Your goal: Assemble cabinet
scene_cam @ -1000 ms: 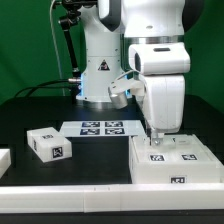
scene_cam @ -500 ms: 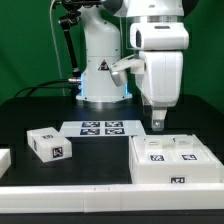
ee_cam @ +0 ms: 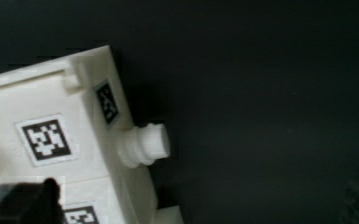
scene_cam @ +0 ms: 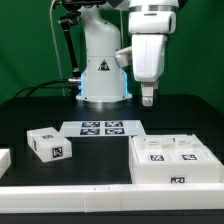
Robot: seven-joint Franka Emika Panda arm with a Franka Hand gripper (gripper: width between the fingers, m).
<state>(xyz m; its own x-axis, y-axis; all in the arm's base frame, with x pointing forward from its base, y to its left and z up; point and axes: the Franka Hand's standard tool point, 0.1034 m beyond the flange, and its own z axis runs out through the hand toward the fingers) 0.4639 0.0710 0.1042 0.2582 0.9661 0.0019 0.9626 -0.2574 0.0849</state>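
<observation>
The cabinet [scene_cam: 170,160], a large white box with square tags on its top and front, lies on the black table at the exterior view's right front. My gripper [scene_cam: 148,98] hangs well above the table, behind the cabinet and apart from it. In the wrist view the cabinet [ee_cam: 51,100] shows far below, with tags and a round white peg [ee_cam: 149,143] on its side. My gripper [ee_cam: 194,205] is open and empty there, with one dark finger [ee_cam: 25,200] at the frame's edge.
A small white tagged block [scene_cam: 48,143] lies at the exterior view's left. Another white piece [scene_cam: 3,158] shows at the left edge. The marker board [scene_cam: 100,127] lies flat mid-table. The robot base [scene_cam: 100,70] stands behind it.
My gripper has risen from just above the cabinet's top and moved toward the exterior view's back. The cabinet and other parts have not moved.
</observation>
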